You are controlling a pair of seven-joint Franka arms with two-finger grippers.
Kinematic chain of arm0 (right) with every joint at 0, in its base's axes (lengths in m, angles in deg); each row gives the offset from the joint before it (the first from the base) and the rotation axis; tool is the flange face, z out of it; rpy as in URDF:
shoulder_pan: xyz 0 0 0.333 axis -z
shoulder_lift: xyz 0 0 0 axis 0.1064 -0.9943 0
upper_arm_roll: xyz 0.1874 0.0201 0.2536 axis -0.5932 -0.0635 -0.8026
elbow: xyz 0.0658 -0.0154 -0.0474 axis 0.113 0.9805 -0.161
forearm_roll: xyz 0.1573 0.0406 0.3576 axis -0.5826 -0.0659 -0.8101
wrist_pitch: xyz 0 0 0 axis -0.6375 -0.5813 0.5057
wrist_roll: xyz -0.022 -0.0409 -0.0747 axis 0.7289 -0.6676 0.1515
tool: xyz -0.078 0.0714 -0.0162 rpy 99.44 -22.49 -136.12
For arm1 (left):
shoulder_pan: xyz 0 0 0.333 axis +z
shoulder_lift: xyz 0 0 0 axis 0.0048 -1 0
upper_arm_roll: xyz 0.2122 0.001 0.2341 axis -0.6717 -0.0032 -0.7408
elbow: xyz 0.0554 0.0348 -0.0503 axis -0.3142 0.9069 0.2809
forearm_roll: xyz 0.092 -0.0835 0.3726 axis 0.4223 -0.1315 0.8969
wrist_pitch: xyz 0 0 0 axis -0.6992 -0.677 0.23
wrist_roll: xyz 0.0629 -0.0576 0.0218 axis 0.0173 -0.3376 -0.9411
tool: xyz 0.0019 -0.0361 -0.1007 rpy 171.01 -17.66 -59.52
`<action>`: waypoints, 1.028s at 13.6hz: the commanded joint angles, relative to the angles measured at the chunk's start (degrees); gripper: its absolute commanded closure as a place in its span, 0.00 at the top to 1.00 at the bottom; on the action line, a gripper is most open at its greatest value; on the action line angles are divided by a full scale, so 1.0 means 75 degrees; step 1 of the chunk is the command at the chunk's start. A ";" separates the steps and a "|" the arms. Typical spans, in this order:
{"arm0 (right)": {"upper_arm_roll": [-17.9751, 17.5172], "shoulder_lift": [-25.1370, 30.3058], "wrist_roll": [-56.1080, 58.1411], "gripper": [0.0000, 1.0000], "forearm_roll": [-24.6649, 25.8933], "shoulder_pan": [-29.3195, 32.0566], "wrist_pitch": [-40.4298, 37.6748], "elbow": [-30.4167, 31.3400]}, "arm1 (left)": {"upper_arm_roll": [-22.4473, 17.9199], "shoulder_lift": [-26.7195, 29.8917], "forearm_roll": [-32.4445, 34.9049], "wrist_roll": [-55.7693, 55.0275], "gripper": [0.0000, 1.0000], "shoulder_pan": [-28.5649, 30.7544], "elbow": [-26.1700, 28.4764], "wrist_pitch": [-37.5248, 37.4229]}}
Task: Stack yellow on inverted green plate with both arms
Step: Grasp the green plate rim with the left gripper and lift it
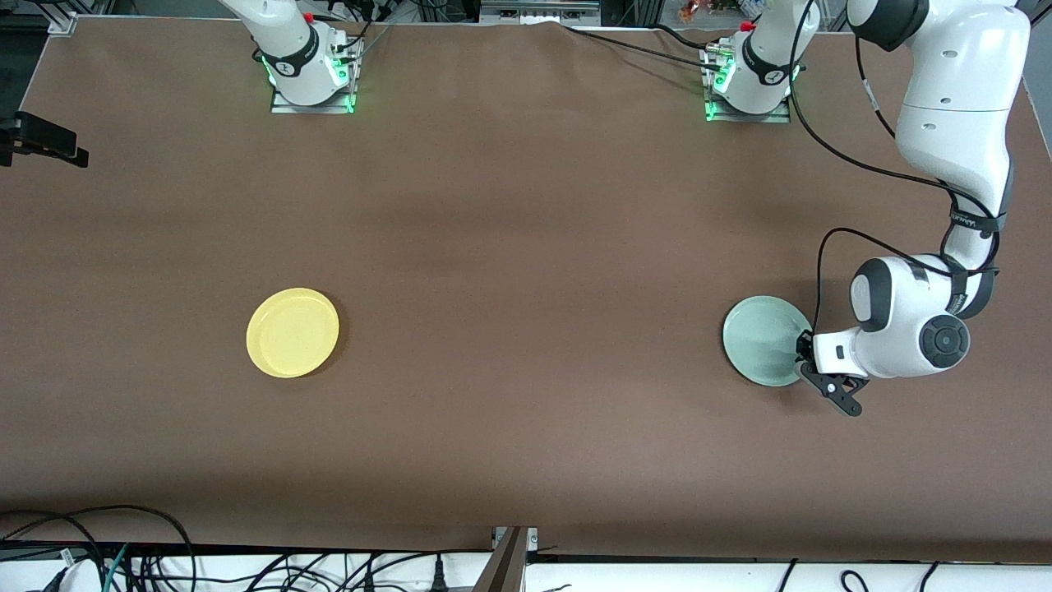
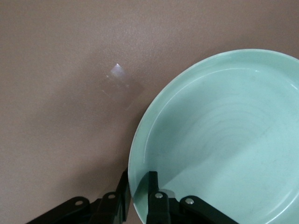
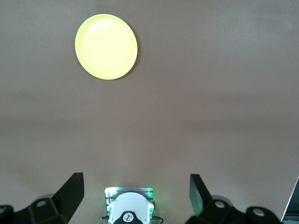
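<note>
Mint green plate (image 1: 760, 339) upright at the left arm's end, left gripper (image 2: 139, 198) closing on its rim, yellow plate (image 1: 292, 332) alone toward the right arm's end, right gripper (image 3: 136, 193) waiting up high, fingers spread.

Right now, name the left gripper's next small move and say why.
Probably pinch the green plate's rim. The left gripper is closing on its rim, one finger inside and one outside, and the plate is right side up on the table.
</note>
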 commanded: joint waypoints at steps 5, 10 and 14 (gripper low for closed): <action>-0.0017 -0.0153 -0.0006 1.00 -0.0305 0.0549 0.0036 -0.0054 | 0.0132 0.0567 -0.0105 0.0166 0.00 -0.0122 -0.0220 -0.0885; -0.0040 -0.0177 -0.0041 1.00 -0.0329 0.0538 0.0036 -0.0078 | 0.0156 0.1447 0.1064 -0.0990 0.00 -0.1118 -0.0698 -0.1716; -0.0064 -0.0330 -0.0041 1.00 -0.0352 0.0514 0.0048 -0.0078 | 0.0121 0.1460 0.1931 -0.2513 0.00 -0.2300 -0.1554 -0.3041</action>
